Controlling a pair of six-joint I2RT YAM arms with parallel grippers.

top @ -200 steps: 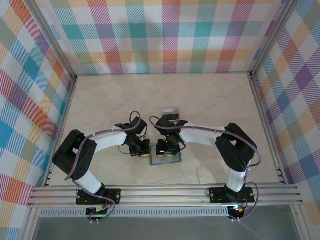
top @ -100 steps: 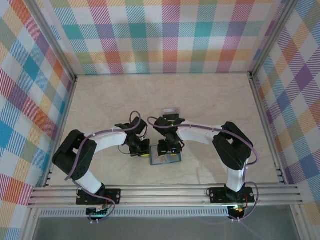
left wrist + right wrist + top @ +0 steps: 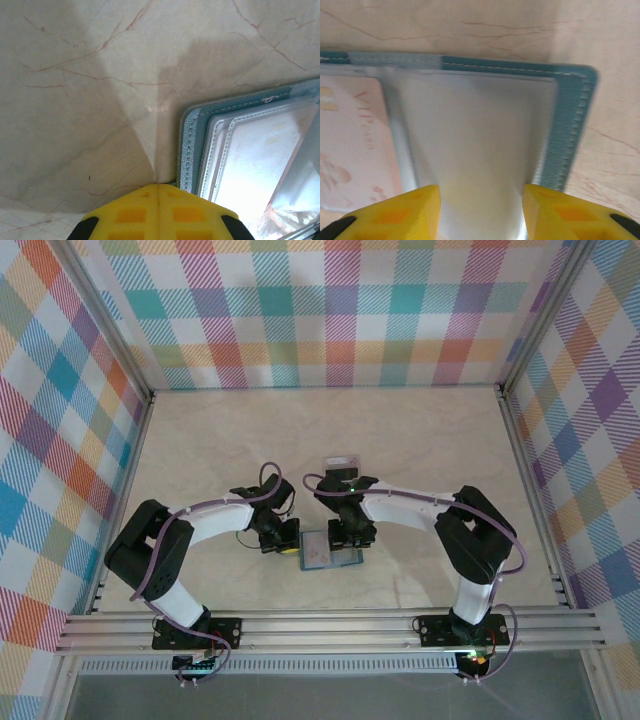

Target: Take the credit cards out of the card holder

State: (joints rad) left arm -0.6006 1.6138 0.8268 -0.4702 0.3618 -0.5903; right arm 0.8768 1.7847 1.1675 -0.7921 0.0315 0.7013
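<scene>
Top external: the card holder point(image 3: 328, 553) lies open on the table point(image 3: 200, 440), close to the middle of its near edge. The left gripper point(image 3: 283, 541) is at its left edge and the right gripper point(image 3: 350, 536) over its right half; a clear tray point(image 3: 343, 461) sits behind them. Left wrist: the left pincer is clenched and empty, tips at the holder's stitched edge, probably pinning it flat. Right wrist: the right pincer stands released, fingertips point(image 3: 395, 210) straddling a clear pocket. Beside it a pale lettered credit card point(image 3: 350, 145) sits sleeved, detail too small to make out overhead.
</scene>
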